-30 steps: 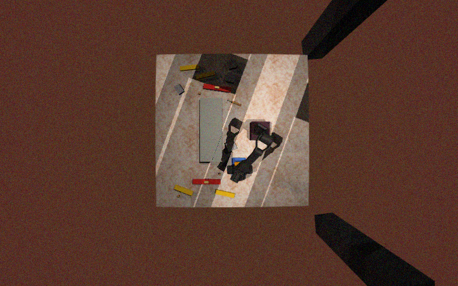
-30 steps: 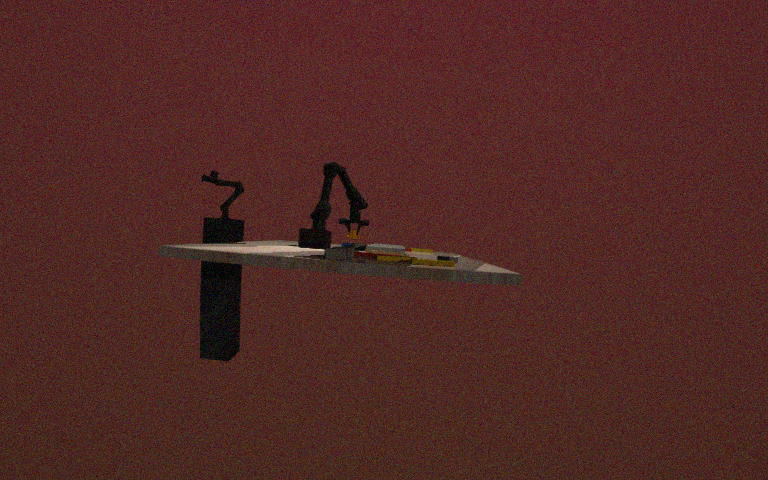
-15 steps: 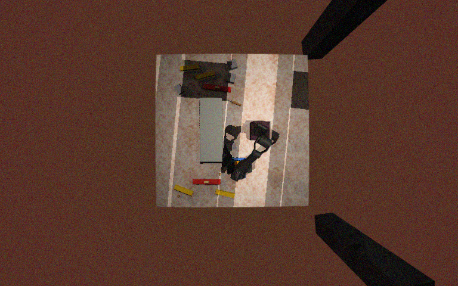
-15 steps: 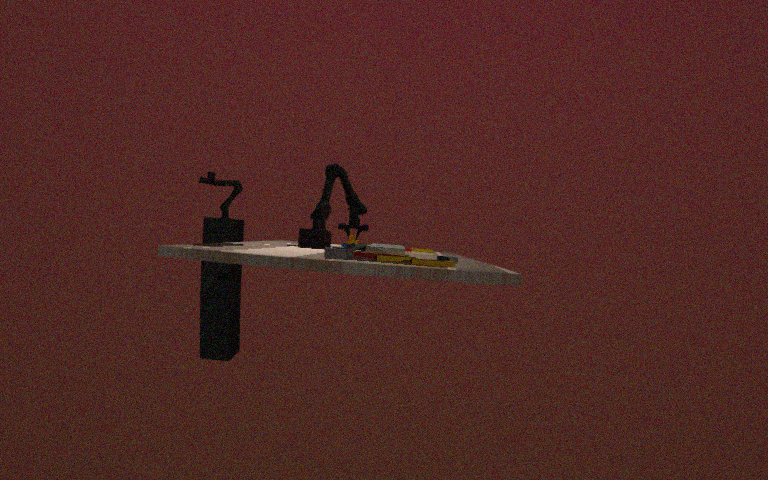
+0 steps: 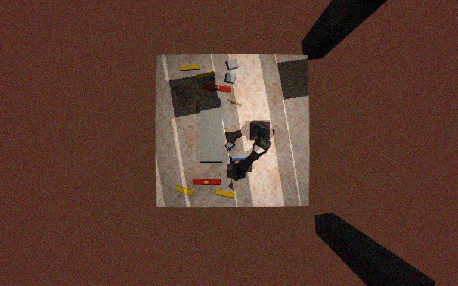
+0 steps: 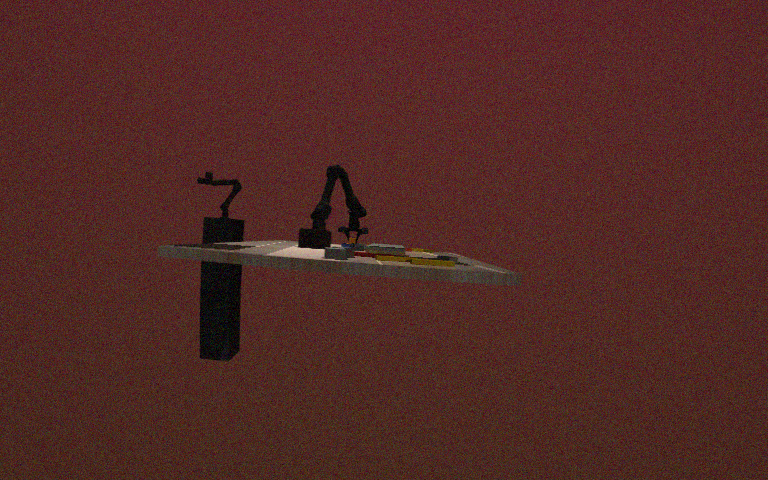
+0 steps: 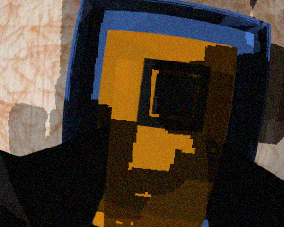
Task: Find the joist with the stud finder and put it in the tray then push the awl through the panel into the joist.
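Observation:
My gripper (image 6: 353,232) (image 7: 163,135) is shut on the stud finder (image 5: 237,161) (image 6: 352,239) (image 7: 125,85), an orange block with a dark square screen. The stud finder is upright, low over or inside the blue tray (image 5: 238,159) (image 6: 345,245) (image 7: 161,25); in the wrist view the tray's walls frame it. Whether it touches the tray floor is not clear. The pale grey-green floor panel (image 5: 207,134) (image 6: 385,247) lies to the left of the tray in the top view. The awl (image 5: 237,103), with an orange handle, lies on the table beyond the panel's upper right corner. No joist shows.
A red level (image 5: 206,182) lies below the panel, another red level (image 5: 226,89) above it. Yellow bars (image 5: 225,193) (image 5: 183,190) (image 5: 189,67) lie near the levels. Grey blocks (image 5: 232,64) (image 5: 230,77) stand at the top. Striped shadows cross the table (image 5: 189,141).

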{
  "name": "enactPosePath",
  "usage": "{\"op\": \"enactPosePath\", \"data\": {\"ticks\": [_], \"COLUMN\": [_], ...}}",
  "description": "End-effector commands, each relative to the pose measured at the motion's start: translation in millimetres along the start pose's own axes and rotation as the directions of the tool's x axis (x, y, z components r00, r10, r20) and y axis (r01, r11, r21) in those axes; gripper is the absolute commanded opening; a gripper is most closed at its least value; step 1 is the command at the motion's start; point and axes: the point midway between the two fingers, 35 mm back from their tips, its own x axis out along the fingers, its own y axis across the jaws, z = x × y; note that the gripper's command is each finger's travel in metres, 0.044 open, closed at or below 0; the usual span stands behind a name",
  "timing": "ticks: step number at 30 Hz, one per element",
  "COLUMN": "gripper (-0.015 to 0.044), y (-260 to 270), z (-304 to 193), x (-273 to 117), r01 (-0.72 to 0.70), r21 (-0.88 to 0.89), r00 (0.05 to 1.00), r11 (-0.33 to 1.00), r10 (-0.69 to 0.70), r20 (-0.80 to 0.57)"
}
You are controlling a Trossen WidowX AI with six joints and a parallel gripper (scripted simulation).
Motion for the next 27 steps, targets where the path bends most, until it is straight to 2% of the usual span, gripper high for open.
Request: {"op": "enactPosePath", "data": {"ticks": [1,12,17,21,24,25,27], "gripper": [0.0026,0.0315,0.044,0.044,0.044,0.044,0.044], "y": [0,0,-2,0,0,-6,-25], "z": [0,0,14,26,27,25,11], "x": [0,0,-35,-89,-92,-78,-80], "r01": [0.0,0.0,0.0,0.0,0.0,0.012,0.035], "r21": [0.0,0.0,0.0,0.0,0.0,0.011,0.073], "r00": [1.0,1.0,1.0,1.0,1.0,1.0,0.999], "r11": [1.0,1.0,1.0,1.0,1.0,1.0,0.997], "r10": [0.0,0.0,0.0,0.0,0.0,-0.012,-0.034], "r20": [0.0,0.0,0.0,0.0,0.0,0.008,-0.009]}}
